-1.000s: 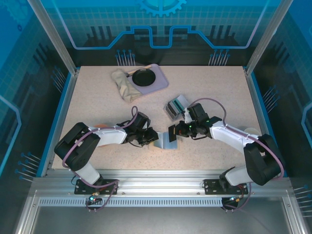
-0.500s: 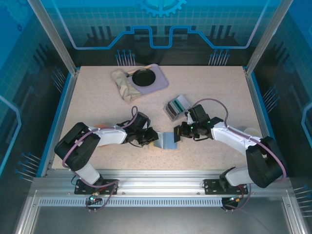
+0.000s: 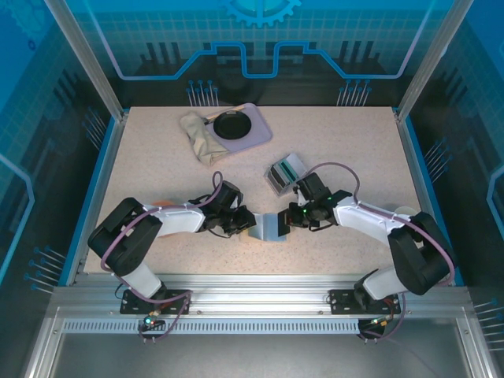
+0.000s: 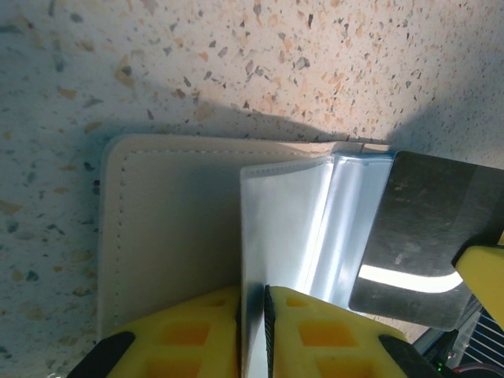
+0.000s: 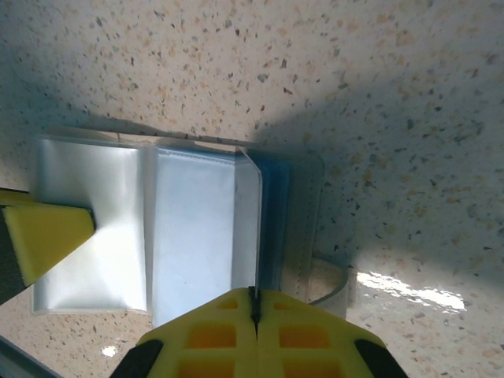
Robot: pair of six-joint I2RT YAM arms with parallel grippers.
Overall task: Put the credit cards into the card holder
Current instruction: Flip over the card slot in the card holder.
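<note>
The card holder (image 3: 268,228) lies open between the two arms, its tan cover (image 4: 165,228) on the table and its clear sleeves (image 5: 193,228) fanned upward. My left gripper (image 4: 252,303) is shut on one clear sleeve leaf, holding it upright; in the top view it sits at the holder's left side (image 3: 246,224). My right gripper (image 5: 253,303) is shut on a credit card. That dark card with a pale stripe (image 4: 421,224) reaches in at the holder's right edge. It is edge-on in the right wrist view, pressed against the sleeves.
A small grey tray of upright cards (image 3: 283,171) stands just behind the right gripper (image 3: 290,214). At the back left are a crumpled cloth (image 3: 201,135) and a lilac tray with a black dish (image 3: 236,126). The metal frame rail runs along the near edge.
The right gripper has carried the card down, slightly right and a little nearer, from above the holder's sleeves. The left gripper and holder have stayed put.
</note>
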